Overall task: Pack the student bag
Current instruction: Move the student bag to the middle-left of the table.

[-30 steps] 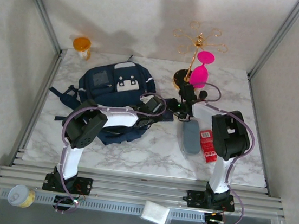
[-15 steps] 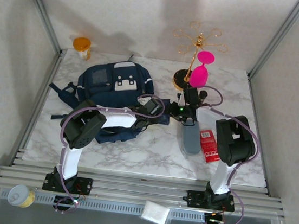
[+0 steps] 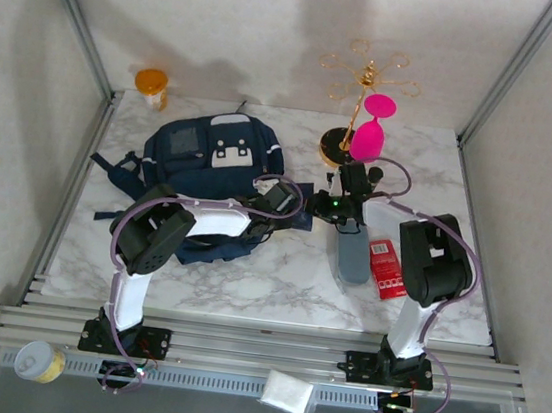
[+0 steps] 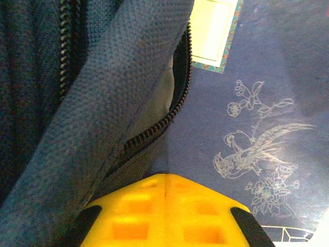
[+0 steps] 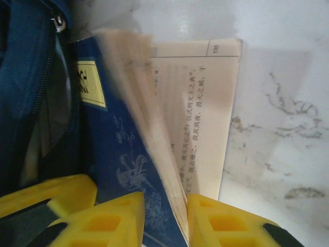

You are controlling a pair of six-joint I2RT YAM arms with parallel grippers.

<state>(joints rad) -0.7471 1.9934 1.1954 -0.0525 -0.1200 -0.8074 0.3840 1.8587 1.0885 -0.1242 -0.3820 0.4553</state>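
Note:
The student bag (image 3: pixel 212 153), navy with pale patches, lies at the table's back left. My left gripper (image 3: pixel 279 199) is at its right-hand opening. Its yellow jaws (image 4: pixel 165 177) are pressed together on the bag's zipped edge (image 4: pixel 128 146), and the flap (image 4: pixel 103 113) arches up beside it. A blue book (image 3: pixel 300 217) with a bird drawing (image 4: pixel 257 149) lies at the mouth of the bag. My right gripper (image 5: pixel 164 198) is closing onto this book (image 5: pixel 123 149), one finger on the cover, the other on the fanned pages (image 5: pixel 205 103).
A grey pencil case (image 3: pixel 355 252) and a red box (image 3: pixel 384 267) lie right of the book. A gold stand (image 3: pixel 363 86) with a pink glass (image 3: pixel 371 133) is at the back. An orange jar (image 3: pixel 152 84) stands beyond the back left corner.
My right gripper has shifted only a little at the book, its jaws narrowing around it. The bag's near edge has shifted slightly left. The left gripper stays shut.

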